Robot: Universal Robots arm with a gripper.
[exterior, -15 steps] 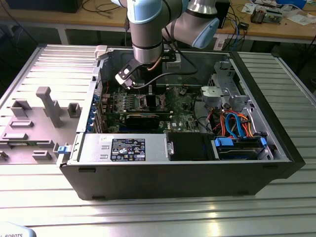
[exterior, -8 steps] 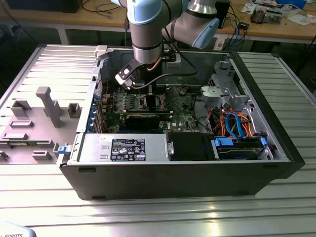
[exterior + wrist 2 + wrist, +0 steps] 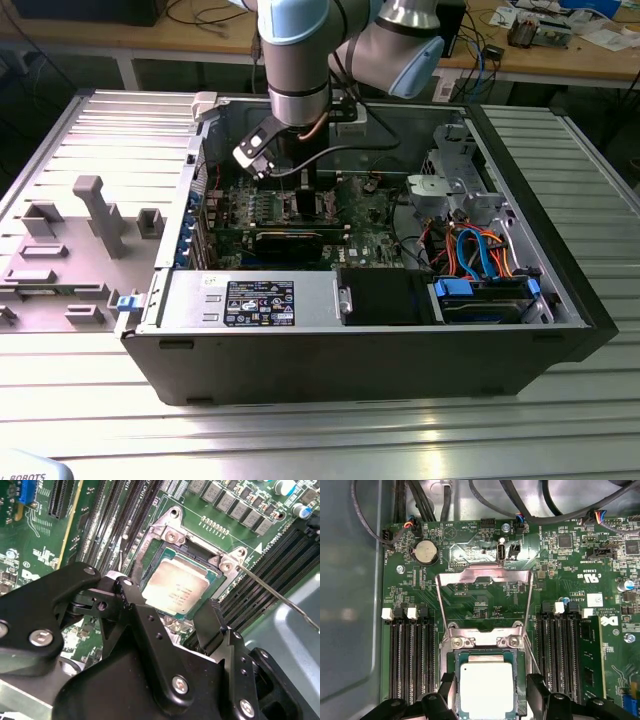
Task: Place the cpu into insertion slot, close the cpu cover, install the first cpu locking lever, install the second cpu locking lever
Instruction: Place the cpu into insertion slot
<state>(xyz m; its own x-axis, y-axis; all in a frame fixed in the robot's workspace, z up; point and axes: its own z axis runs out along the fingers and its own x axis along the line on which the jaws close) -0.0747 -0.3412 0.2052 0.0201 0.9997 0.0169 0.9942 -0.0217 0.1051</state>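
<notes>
The cpu (image 3: 486,687) (image 3: 175,587), a silvery square chip, lies flat inside the insertion slot (image 3: 485,641) (image 3: 169,532) on the green board. My gripper (image 3: 491,680) (image 3: 165,595) hovers right over it, open. One black finger (image 3: 447,692) stands on each side of the chip, with a small gap to it. The cpu cover (image 3: 485,573), a thin metal frame with a big window, stands flipped up behind the socket. A thin wire locking lever (image 3: 280,597) sticks out sideways, unlatched. In the exterior view the gripper (image 3: 300,190) reaches down into the open computer case.
Long black memory slots (image 3: 410,660) (image 3: 557,655) flank the socket on both sides. A black expansion card (image 3: 290,240) lies in front of the socket, with cables and drive bays (image 3: 480,260) toward the exterior view's right. The case walls (image 3: 350,350) enclose the work area.
</notes>
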